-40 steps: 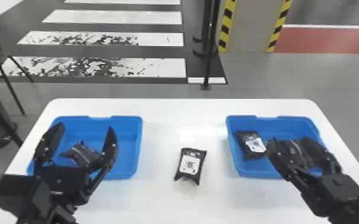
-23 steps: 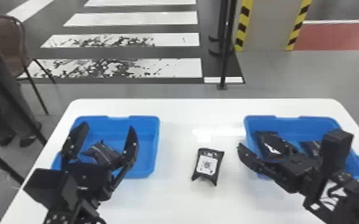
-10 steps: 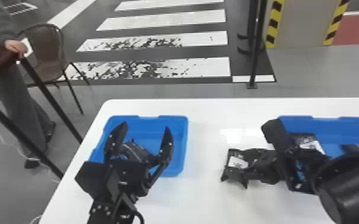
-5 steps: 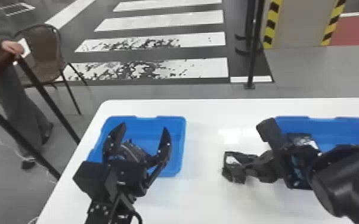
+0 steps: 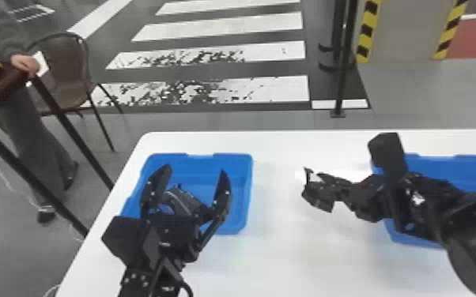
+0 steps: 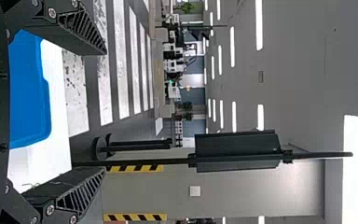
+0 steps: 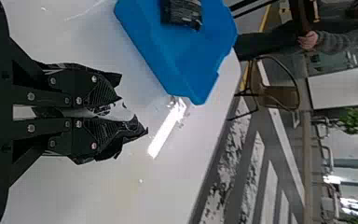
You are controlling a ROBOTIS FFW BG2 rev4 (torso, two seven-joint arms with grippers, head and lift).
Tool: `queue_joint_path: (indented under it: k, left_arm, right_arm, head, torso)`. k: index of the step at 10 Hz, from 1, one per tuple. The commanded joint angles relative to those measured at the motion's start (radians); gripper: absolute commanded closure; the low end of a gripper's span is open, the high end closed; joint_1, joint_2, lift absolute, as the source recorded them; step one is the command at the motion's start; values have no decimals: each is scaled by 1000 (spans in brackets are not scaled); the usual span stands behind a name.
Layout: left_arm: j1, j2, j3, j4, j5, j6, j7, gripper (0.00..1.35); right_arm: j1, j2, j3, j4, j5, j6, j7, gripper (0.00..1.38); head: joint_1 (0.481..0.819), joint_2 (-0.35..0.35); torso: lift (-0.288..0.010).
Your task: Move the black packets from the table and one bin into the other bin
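Sitting apart on the white table (image 5: 288,260) are a right blue bin (image 5: 458,170), its contents too covered by the right arm to make out, and a left blue bin (image 5: 248,177) with one black packet (image 5: 186,201) in it. Tabletop gives room between them, and the far edge runs just beyond both. The left gripper (image 5: 195,169) is spread wide by the left bin; the right gripper (image 5: 334,191) is closed around another black packet (image 5: 315,193), between the bins.
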Motion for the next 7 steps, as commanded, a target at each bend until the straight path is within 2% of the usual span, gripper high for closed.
queue_joint_path:
  k: [1,2,4,6,7]
  left_arm:
    - [4,-1,3,0,-2,-2,0,154]
    - [4,-1,5,0,0,-7,0,153]
    - [4,-4,11,0,0,-9,0,153]
    - [4,-6,11,0,0,-12,0,153]
    - [4,-6,9,0,-2,-12,0,154]
  right_arm:
    - [102,5,-147,-198,57,-15,-24,1085]
    - [169,19,-263,-292,122,-13,-32,1085]
    - [262,31,-440,-353,202,41,-35,1085]
    - [353,53,-562,-407,244,78,-42,1070]
    - [385,60,-592,-429,252,66,-52,1010]
  head:
    - [695,182]
    - [695,153]
    - [695,75]
    - [695,-55]
    - [695,-83]
  torso:
    - [-110]
    - [-110]
    - [-110]
    - [-110]
    - [-110]
